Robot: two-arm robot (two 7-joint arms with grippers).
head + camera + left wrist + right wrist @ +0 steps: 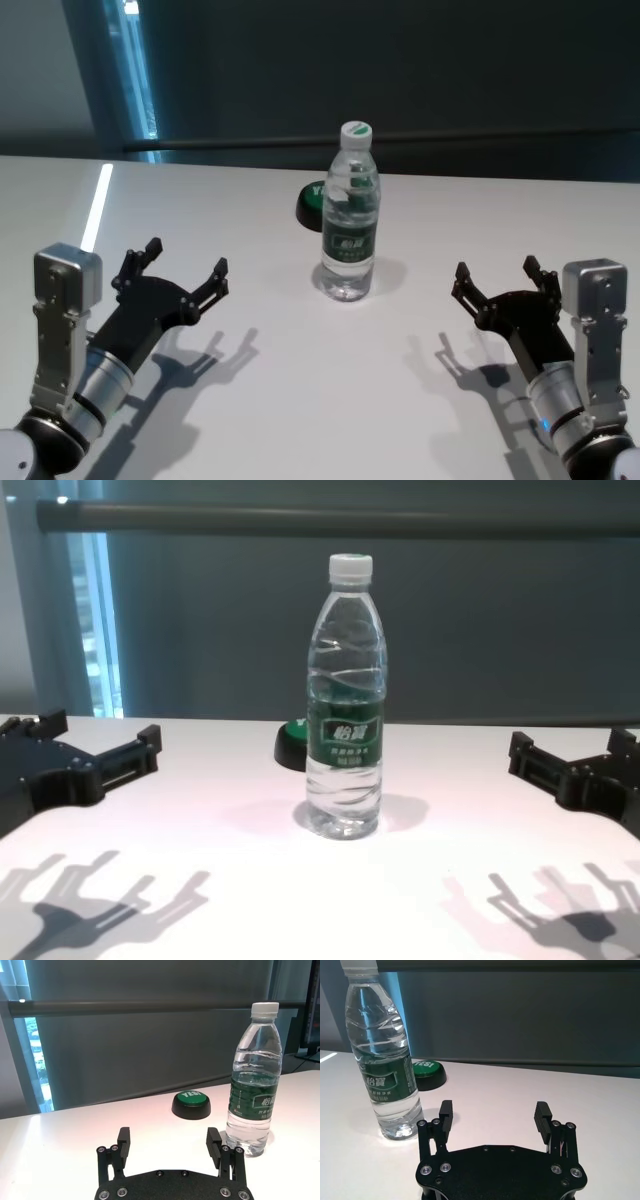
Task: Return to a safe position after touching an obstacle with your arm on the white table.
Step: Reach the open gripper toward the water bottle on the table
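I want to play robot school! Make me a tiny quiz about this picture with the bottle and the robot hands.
1. True or false: the water bottle stands upright on the white table.
2. What sits behind the bottle? A) green button B) red cup C) blue box
3. Fill in: the left gripper and right gripper are both ____, holding nothing.

Key: 1 true. 2 A. 3 open.

Head view high, chest low, wrists close; all facing bottle (351,215).
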